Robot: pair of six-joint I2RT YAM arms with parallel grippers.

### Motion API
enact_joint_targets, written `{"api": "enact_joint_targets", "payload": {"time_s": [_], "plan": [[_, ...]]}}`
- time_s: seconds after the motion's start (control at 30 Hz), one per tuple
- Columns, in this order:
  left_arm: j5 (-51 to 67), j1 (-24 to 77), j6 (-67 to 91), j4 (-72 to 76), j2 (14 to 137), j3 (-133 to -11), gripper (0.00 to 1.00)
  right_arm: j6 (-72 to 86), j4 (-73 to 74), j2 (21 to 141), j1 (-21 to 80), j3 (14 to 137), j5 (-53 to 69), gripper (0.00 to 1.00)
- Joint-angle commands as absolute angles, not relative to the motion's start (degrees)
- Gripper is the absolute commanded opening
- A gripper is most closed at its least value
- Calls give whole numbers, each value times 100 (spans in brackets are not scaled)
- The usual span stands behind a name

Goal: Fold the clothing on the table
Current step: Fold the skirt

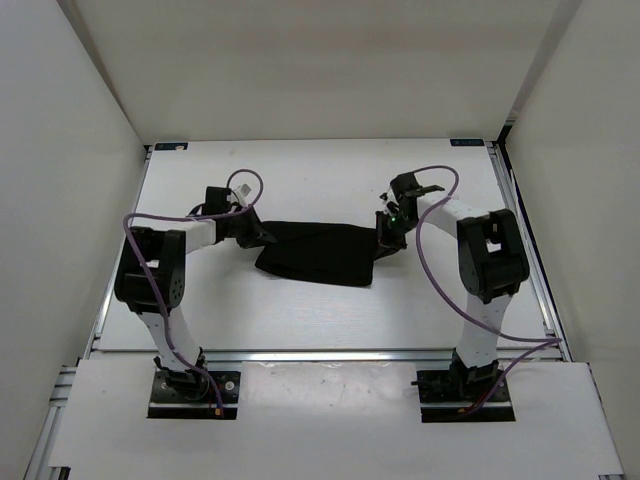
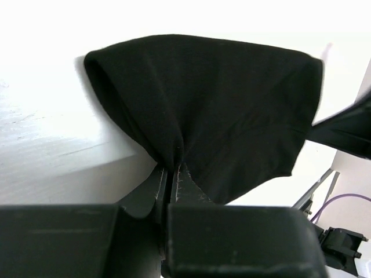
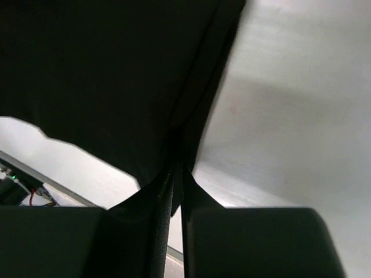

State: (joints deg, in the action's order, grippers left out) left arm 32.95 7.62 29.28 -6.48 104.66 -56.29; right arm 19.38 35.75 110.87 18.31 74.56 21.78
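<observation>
Left pincer [image 2: 172, 169] clamps clothing [image 2: 220, 110] edge; right pincer [image 3: 177, 169] likewise. Top view shows clothing spanning both, on bench [image 1: 300, 315].

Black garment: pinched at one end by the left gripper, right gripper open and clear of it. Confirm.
Not right. The right gripper is shut on the other end of the black garment, as the right wrist view shows. The left gripper does pinch one end.

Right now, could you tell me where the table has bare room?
Bare: the far strip of the table between the clothing and the back wall, and the near strip between clothing and front rail. Crowded: the middle, where left gripper and right gripper each pinch an end of the clothing.
</observation>
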Motion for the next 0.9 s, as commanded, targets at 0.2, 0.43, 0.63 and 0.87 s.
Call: {"api": "enact_joint_targets", "payload": {"time_s": [0.2, 0.43, 0.63, 0.87], "plan": [[3410, 878, 2883, -967, 9844, -6152, 0, 1951, 3762, 11540, 1855, 7858, 1740, 12], [3472, 1430, 3146, -1107, 9896, -6486, 0, 2021, 3630, 11821, 1960, 7963, 2012, 12], [3445, 1968, 3550, -932, 10002, -6706, 0, 1995, 3490, 11848, 2065, 8068, 2232, 11], [3313, 2373, 3910, -590, 10195, -6890, 0, 1960, 3533, 11892, 2223, 8077, 2259, 11]]}}
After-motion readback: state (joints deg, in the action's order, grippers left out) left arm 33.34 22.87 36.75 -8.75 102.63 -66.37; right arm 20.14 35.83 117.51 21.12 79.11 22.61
